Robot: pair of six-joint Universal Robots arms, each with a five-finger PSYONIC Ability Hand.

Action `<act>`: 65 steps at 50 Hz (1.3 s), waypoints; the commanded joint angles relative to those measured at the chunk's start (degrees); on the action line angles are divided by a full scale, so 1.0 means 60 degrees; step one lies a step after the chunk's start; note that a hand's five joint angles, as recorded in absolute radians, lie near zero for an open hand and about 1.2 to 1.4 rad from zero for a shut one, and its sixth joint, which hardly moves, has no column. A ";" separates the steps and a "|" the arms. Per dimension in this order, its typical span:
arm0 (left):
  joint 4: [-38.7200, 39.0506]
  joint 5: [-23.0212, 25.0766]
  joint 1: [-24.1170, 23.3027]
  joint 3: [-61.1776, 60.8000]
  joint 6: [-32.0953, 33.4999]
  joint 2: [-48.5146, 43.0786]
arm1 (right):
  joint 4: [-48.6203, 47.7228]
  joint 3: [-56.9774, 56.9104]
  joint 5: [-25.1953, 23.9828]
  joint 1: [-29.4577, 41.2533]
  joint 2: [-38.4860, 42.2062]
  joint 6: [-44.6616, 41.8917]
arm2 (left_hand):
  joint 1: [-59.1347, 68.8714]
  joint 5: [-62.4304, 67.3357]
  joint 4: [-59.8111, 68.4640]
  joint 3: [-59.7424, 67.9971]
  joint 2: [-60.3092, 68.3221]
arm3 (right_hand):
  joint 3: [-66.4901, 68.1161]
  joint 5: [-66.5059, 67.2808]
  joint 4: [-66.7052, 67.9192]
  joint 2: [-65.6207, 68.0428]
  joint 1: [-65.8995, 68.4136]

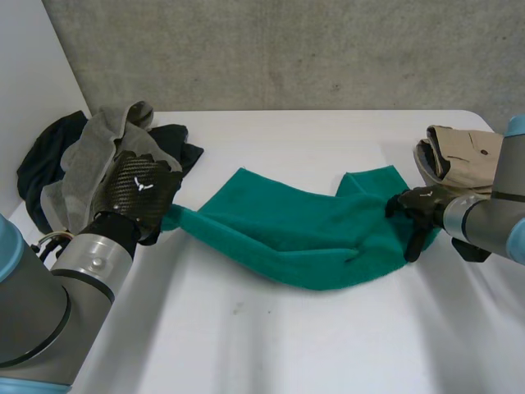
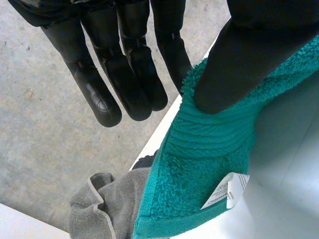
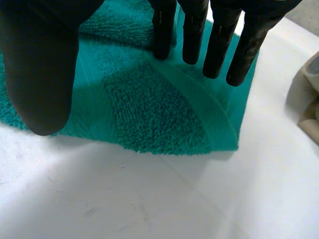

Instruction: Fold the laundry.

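A green towel [image 1: 303, 238] lies bunched across the middle of the white table [image 1: 287, 345]. My left hand [image 1: 139, 193] holds its left corner lifted off the table. In the left wrist view the thumb [image 2: 239, 55] pinches the towel [image 2: 199, 164] against the hand, the fingers [image 2: 124, 74] stay straight, and a white label [image 2: 227, 191] hangs from the towel's hem. My right hand [image 1: 422, 205] is at the towel's right corner. In the right wrist view its straight fingers [image 3: 219, 40] point down at the folded towel corner [image 3: 149, 109], with the thumb [image 3: 40, 74] held apart.
A heap of dark and grey clothes [image 1: 90, 156] lies at the table's far left, behind my left hand; the grey cloth [image 2: 109, 209] hangs just past the towel corner. A folded beige garment [image 1: 463, 156] sits at the far right edge, close behind my right hand.
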 commanded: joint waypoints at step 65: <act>0.1474 -0.0718 0.0599 0.5763 0.0602 -0.3435 | -0.9472 0.3182 -0.0690 -0.0203 -0.4028 0.1027 | 0.2498 0.2386 0.1863 0.1942 0.1907 | 0.9902 1.0042 1.0021 0.9792 1.0310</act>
